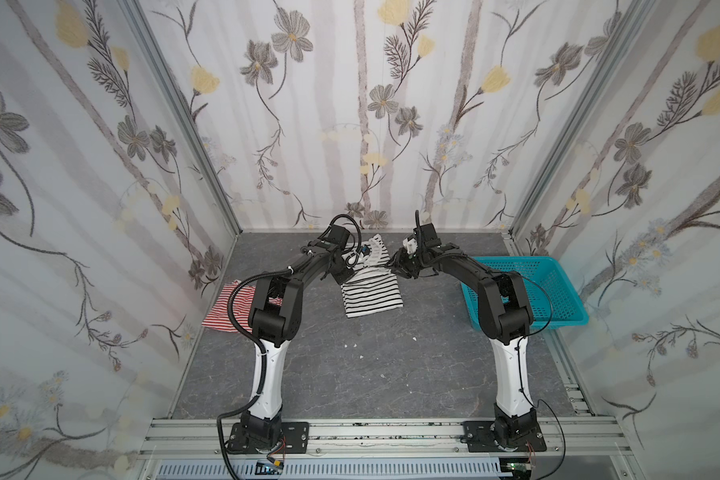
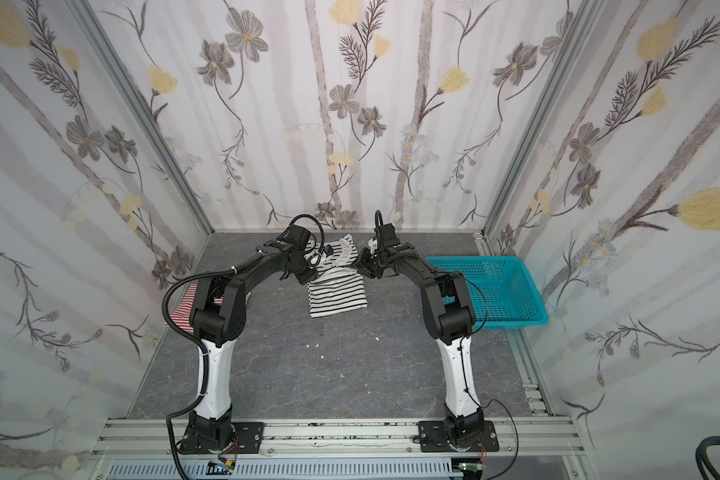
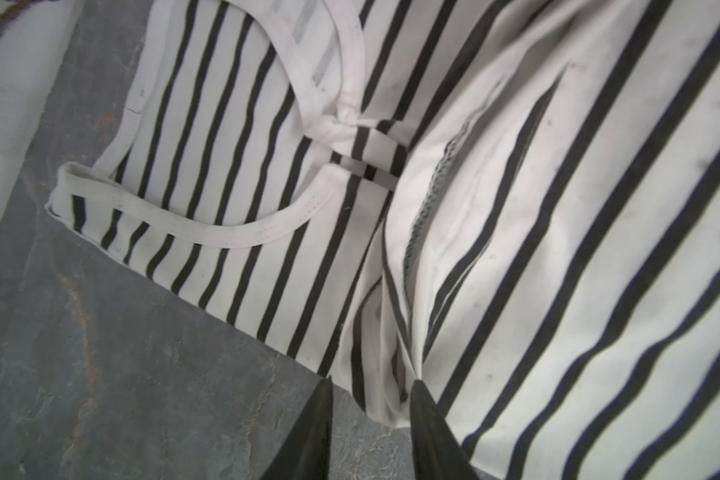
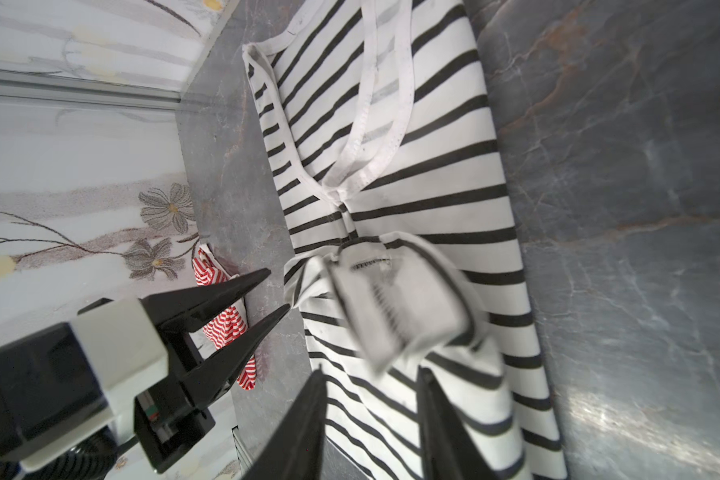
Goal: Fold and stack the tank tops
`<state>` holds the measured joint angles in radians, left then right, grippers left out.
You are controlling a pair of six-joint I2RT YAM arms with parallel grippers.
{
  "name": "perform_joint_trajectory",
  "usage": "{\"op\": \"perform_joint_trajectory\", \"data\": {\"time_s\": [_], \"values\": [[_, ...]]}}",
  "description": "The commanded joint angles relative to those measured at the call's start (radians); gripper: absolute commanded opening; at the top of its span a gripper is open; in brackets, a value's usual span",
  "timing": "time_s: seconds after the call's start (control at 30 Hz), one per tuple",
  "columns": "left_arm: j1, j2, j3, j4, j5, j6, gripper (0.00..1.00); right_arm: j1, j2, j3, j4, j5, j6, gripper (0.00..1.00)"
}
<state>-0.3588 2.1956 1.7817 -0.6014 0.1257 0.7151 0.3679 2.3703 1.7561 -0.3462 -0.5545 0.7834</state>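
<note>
Floral-papered walls (image 1: 350, 104) are boxing in a dark grey marbled counter (image 1: 371, 374). In both top views the black-and-white tank top (image 1: 371, 297) is lying partly folded at the upper middle of the frame, between the left pincer (image 4: 278, 290) and the right pincer (image 4: 371, 370). Both are standing spread, pinching nothing. The red-and-white tank top (image 1: 221, 311) is lying crumpled at mid-left, and a turquoise basket (image 1: 558, 291) is sitting at mid-right.

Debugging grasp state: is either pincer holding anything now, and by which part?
Nothing held: left pincer and right pincer both stand open at the black-and-white tank top, its folded-over edge loose.
</note>
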Motion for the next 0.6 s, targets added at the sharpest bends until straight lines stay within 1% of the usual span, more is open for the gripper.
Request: {"op": "perform_joint_trajectory", "data": {"time_s": [0.0,0.07,0.13,0.2,0.23,0.3,0.33,0.4,0.47,0.57], "values": [[0.007,-0.030,0.007,0.045,-0.041,-0.076,0.40,0.003,-0.057,-0.021,0.036,0.021,-0.014,0.40],[0.009,-0.084,-0.039,0.070,-0.012,-0.097,0.41,0.010,-0.105,-0.071,0.047,0.056,-0.021,0.40],[0.006,-0.134,-0.091,0.084,0.040,-0.113,0.41,0.019,-0.132,-0.123,0.057,0.073,-0.019,0.39],[0.001,-0.159,-0.130,0.085,0.088,-0.117,0.39,0.030,-0.126,-0.143,0.049,0.082,-0.030,0.34],[-0.002,-0.156,-0.137,0.087,0.097,-0.119,0.37,0.035,-0.116,-0.142,0.043,0.086,-0.032,0.30],[-0.006,-0.129,-0.138,0.089,0.109,-0.127,0.30,0.045,-0.095,-0.141,0.026,0.093,-0.031,0.21],[-0.007,-0.116,-0.136,0.091,0.120,-0.130,0.25,0.051,-0.092,-0.145,0.022,0.099,-0.031,0.20],[-0.008,-0.093,-0.133,0.091,0.149,-0.131,0.18,0.072,-0.098,-0.157,0.003,0.143,-0.038,0.18],[-0.006,-0.079,-0.127,0.093,0.164,-0.131,0.14,0.090,-0.117,-0.180,0.003,0.163,-0.041,0.18],[-0.005,-0.048,-0.108,0.097,0.162,-0.133,0.12,0.107,-0.150,-0.235,0.027,0.183,-0.030,0.17]]}}
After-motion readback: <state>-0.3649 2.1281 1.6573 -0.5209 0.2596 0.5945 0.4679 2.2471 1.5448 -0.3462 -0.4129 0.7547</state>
